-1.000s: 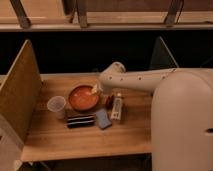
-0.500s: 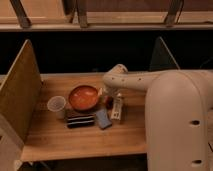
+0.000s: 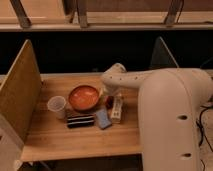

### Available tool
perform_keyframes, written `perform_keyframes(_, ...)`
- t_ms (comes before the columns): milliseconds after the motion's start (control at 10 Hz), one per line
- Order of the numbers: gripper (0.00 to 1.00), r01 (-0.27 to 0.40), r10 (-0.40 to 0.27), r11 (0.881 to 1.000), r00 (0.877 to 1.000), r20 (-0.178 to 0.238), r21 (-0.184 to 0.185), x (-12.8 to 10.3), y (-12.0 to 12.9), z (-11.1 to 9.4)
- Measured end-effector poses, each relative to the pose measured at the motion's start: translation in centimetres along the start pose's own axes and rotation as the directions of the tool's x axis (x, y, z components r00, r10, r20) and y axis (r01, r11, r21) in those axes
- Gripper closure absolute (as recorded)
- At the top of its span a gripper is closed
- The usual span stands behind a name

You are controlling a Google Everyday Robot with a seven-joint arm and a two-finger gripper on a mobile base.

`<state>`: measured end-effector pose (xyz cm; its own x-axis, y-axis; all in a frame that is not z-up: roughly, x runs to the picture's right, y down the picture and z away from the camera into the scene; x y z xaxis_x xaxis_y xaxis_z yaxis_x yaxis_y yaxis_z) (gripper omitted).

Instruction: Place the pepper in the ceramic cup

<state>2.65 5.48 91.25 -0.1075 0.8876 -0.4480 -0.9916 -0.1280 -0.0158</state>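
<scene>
The ceramic cup [image 3: 56,105], pale and plain, stands upright at the left of the wooden table, just left of the orange bowl. A small dark red shape, which looks like the pepper [image 3: 109,102], lies on the table between the bowl and a white bottle. My gripper [image 3: 107,96] hangs straight above that red shape at the end of the pale arm, which reaches in from the right. The wrist hides most of it. The cup is well apart from the gripper, on the far side of the bowl.
A wide shallow orange bowl [image 3: 83,97] sits mid-table. A white bottle [image 3: 117,109] is just right of the gripper. In front lie a dark striped packet [image 3: 80,120] and a blue object [image 3: 103,118]. A tall wooden side panel [image 3: 20,92] borders the left.
The gripper moved right, from over the orange bowl to the spot between the bowl and the white bottle. It has held still there over the last half second.
</scene>
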Motion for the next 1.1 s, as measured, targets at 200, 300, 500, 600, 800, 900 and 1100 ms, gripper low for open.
perform_keyframes(200, 0.35, -0.016, 0.016, 1.0, 1.0, -0.01, 0.01, 0.0, -0.2, 0.3)
perform_keyframes(300, 0.35, -0.021, 0.021, 1.0, 1.0, -0.011, 0.013, -0.1, -0.3, 0.4)
perform_keyframes(500, 0.35, -0.016, 0.016, 1.0, 1.0, 0.0, 0.019, -0.5, 0.0, 0.2)
perform_keyframes(600, 0.35, -0.002, 0.002, 0.999, 1.0, 0.005, 0.033, -0.6, -0.1, 0.0)
perform_keyframes(800, 0.35, 0.033, -0.033, 0.997, 0.999, 0.006, 0.068, -0.6, -0.4, -0.4)
perform_keyframes(900, 0.35, 0.051, -0.051, 0.994, 0.999, -0.004, 0.098, -0.3, -1.1, -0.5)
perform_keyframes(1100, 0.35, 0.077, -0.074, 0.984, 0.997, -0.024, 0.161, -0.1, -2.8, -0.8)
